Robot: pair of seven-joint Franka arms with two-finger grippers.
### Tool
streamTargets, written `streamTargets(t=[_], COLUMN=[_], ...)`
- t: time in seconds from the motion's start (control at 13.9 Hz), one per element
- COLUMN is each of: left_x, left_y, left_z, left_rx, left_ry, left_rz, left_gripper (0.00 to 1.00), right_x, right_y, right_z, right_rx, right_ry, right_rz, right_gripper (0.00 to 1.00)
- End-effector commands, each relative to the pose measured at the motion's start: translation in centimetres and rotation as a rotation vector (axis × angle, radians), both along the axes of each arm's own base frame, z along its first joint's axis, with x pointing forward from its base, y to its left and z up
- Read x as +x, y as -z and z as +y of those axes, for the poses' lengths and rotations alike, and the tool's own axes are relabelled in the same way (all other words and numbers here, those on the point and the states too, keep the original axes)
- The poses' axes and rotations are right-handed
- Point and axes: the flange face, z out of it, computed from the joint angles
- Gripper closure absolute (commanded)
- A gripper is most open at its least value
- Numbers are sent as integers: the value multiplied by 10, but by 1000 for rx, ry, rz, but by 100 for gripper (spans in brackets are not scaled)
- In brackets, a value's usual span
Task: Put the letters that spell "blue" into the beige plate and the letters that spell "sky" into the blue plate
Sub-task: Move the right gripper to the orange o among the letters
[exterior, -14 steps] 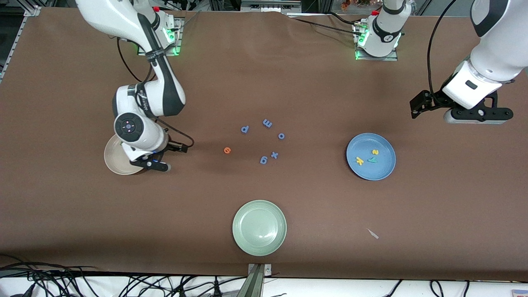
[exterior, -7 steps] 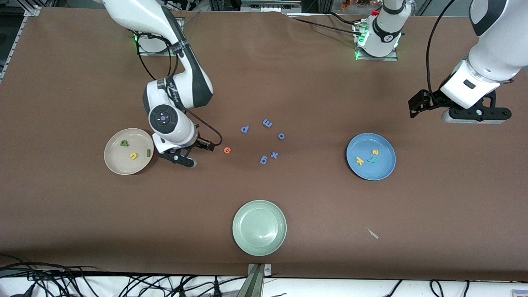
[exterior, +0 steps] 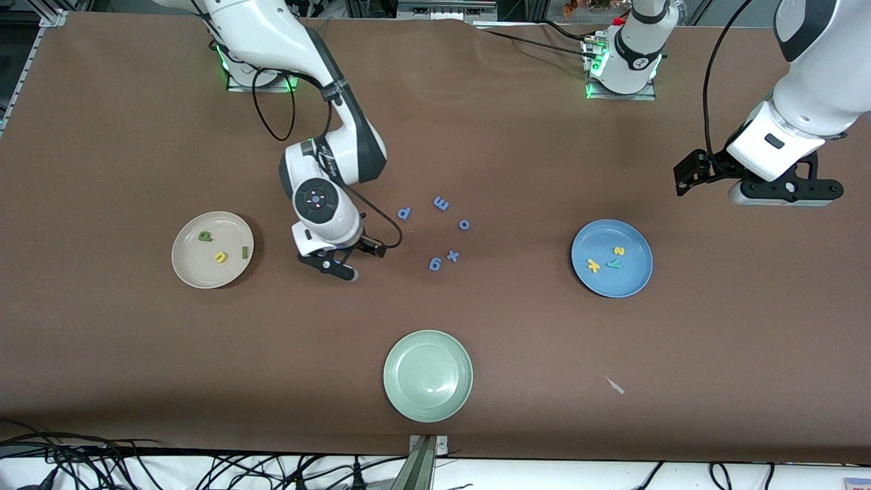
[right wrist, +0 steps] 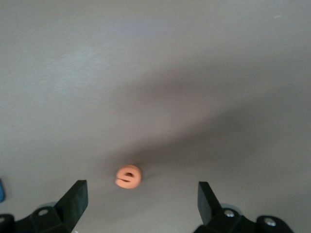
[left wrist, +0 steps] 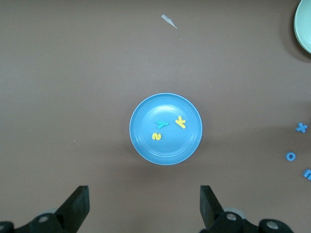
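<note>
The right end effector (exterior: 338, 262) has moved away from the beige plate (exterior: 187, 262) toward the middle of the surface (exterior: 136, 374), and now it hangs over the orange e (right wrist: 129, 175). Its fingers (right wrist: 73, 199) are spread wide and hold nothing. In the right wrist view the orange e lies on the surface between the two fingers, closer to one of them. In the front view the arm hides this letter.

The beige plate holds the dark green b (exterior: 205, 237), the yellow u (exterior: 220, 257) and the thin green l (exterior: 245, 252).

The blue plate (exterior: 633, 286) holds the yellow s (exterior: 619, 251), the yellow k (exterior: 593, 266) and the teal y (exterior: 614, 264).

The blue-purple letters (exterior: 441, 203) lie in a loose group on the surface between the two plates. A pale green plate (exterior: 428, 376) sits nearer to the front camera.

The left end effector (exterior: 782, 194) waits up in the air near the left arm's end of the surface, its fingers (left wrist: 77, 206) spread wide and holding nothing.
</note>
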Motion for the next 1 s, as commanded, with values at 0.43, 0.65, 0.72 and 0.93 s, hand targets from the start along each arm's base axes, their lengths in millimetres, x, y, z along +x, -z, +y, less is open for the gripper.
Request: streamTargets(t=[0.43, 0.65, 0.72, 0.93], left_x=[3, 3, 3, 3], left_y=[-5, -5, -4, -4], left_z=[3, 4, 6, 7], left_rx=[-8, -7, -7, -7], left_ry=[9, 7, 3, 1], left_rz=[11, 12, 14, 17], left_gripper=[0, 0, 0, 0], right_x=[2, 0, -1, -1], right_y=[36, 41, 42, 42], right_z=[26, 25, 25, 24], right_rx=[22, 18, 16, 16], right_ry=[2, -1, -2, -6], right_rz=[-62, -55, -52, -51], right_gripper=[0, 6, 12, 43])
